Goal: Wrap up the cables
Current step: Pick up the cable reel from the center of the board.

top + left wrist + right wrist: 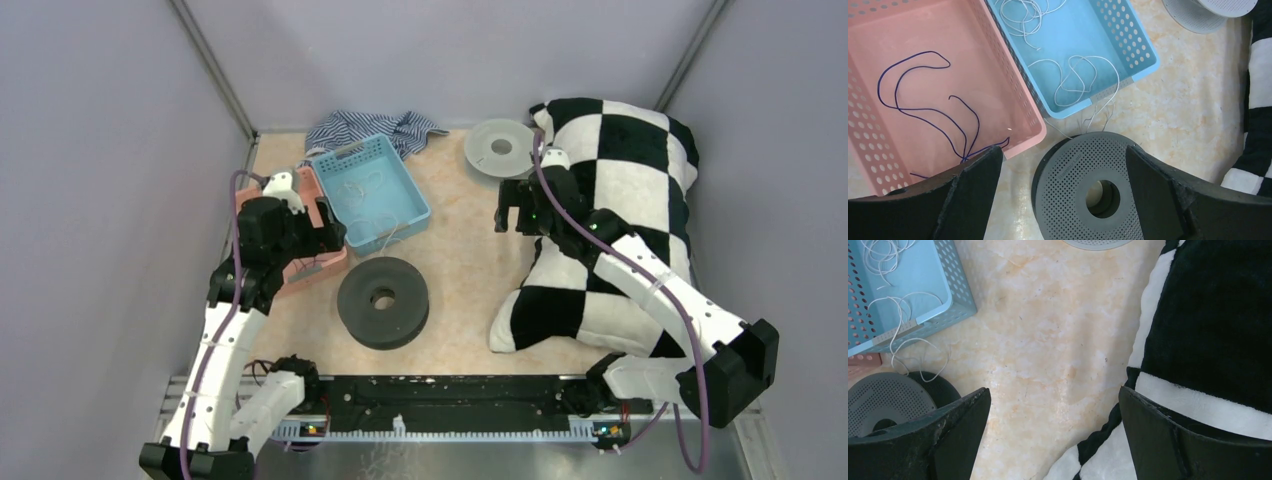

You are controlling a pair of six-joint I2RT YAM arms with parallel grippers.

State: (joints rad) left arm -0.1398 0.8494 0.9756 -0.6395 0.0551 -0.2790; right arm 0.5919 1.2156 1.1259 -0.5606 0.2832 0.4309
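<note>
The top view looks steeply down from high behind the near edge of the surface [470, 262], far enough off to take in all of it. The left wrist view sits close over the near left part. It faces down and forward past the left tool [1063, 150] at the pink basket [1003, 95], the blue basket [1138, 45] and the dark spool [1073, 165]. The right wrist view hangs close above the middle, looking down past the right tool [1054, 390] at bare surface and the checkered pillow [1218, 315]. Both wrist views share the blue basket's near corner and the dark spool.
</note>
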